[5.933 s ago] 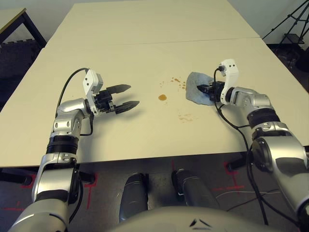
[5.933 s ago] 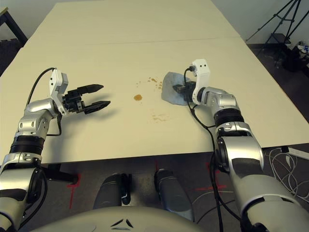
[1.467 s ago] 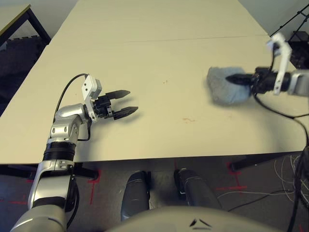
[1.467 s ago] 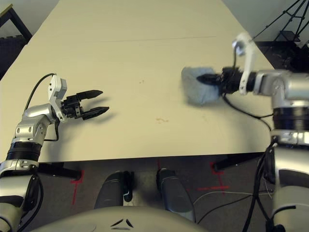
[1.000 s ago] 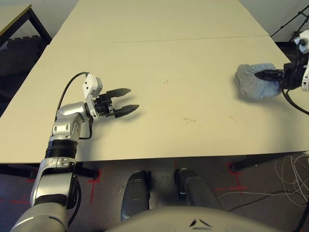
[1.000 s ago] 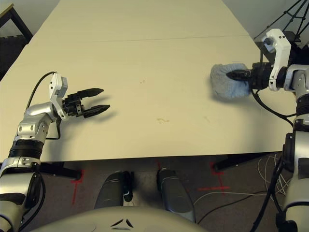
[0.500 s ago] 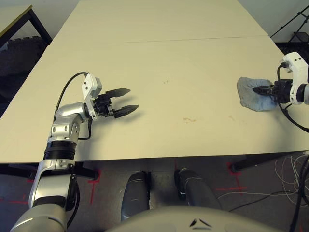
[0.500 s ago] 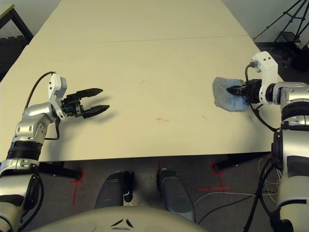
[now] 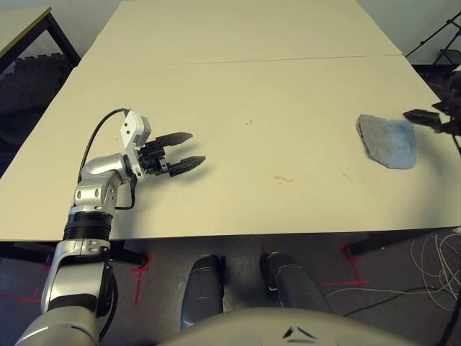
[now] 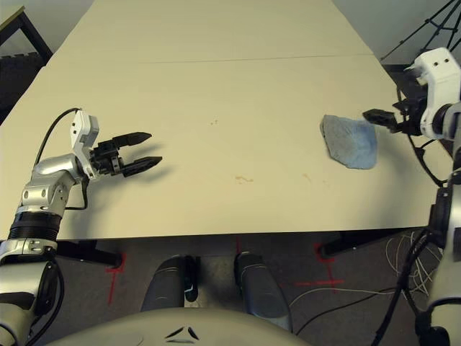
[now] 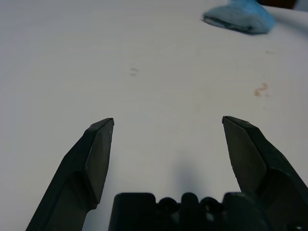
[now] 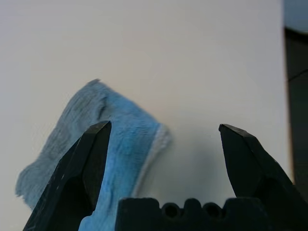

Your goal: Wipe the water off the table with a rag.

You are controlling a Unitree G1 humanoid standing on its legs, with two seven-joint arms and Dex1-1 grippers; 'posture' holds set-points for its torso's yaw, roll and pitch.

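Clock face: centred on the main smear, 12 = far table edge, 6 = robot side.

Table (image 9: 180,202): pale beige, matte, flat top; thin straight seam (image 9: 288,59) across it at 12. Water (image 9: 283,179): thin amber-brown squiggle at centre, irregular outline. Tiny dots (image 9: 250,122) at 11, faint streak (image 9: 348,177) at 3. Residue remains on the top.

Rag (image 9: 387,144): at 2, lying on the table. Soft, fuzzy blue-grey cloth, rough four-sided patch with rounded corners, edges a bit crumpled. Paler strip along one edge in right wrist view.

Right gripper (image 12: 166,124): just off the rag's 2 o'clock side. Two black tapered fingers spread wide, nothing pinched. One finger overlaps the cloth in its wrist view; can't tell if it touches.

Left gripper (image 9: 198,147): at 10, fingers wide apart, gap between them empty, well apart from the rag. Pointed black tips, hard angular faces. White bracket (image 9: 135,130) on its wrist, silver forearm (image 9: 92,191) behind.

Surroundings: wood-edged table (image 9: 21,21) with black frame out at 10, black tripod (image 10: 432,36) out at 2, thin pale cables (image 9: 434,270) on the floor at 4.
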